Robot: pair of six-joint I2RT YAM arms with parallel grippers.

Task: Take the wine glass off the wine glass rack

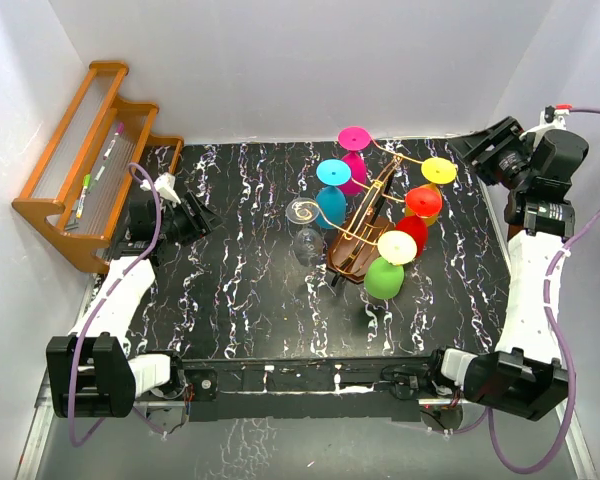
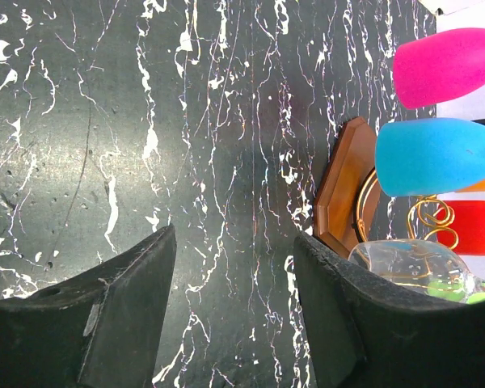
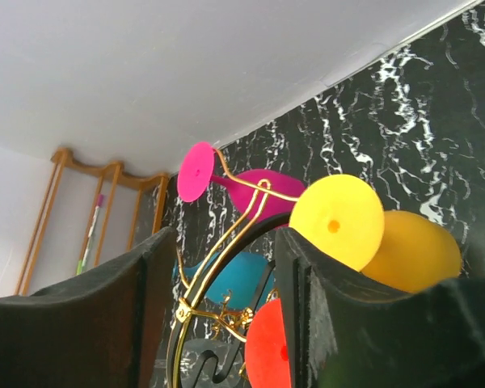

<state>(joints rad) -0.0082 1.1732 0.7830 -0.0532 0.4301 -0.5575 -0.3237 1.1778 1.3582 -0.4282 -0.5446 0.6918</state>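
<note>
Violin-shaped brown wooden wine glass rack with curling gold wire arms [image 1: 365,238] stands right of centre on the black white-veined table [image 1: 230,310]. Its long axis runs diagonally, near-left to far-right in the top view. It carries several glasses; two matter here.

Clear transparent wine glass [image 1: 306,243] hangs on the rack's left side, outermost, foot up in a wire spiral and bowl down. Stem looks roughly upright.

Yellow wine glass [image 1: 439,171] hangs at the rack's far-right end, same way up.

Left gripper [image 1: 200,218]: released, jaws apart, only table between them. The clear glass lies to its right, well apart across bare table. In the left wrist view the clear glass [image 2: 408,260] shows past the outer edge of the right finger, not in the gap, so the gripper isn't lined up on it.

Right gripper [image 1: 488,150]: jaws apart, gripping nothing. It sits at the far-right corner, aimed at the rack's far end. In the right wrist view the yellow glass [image 3: 337,222] is just beside its right finger. Can't tell if they touch.

The task names no particular glass. My read: the right arm is nearer its candidate than the left arm is to the clear one. Either stem sits hooked in wire, so the pull probably has to go sideways, away from the rack body.
</note>
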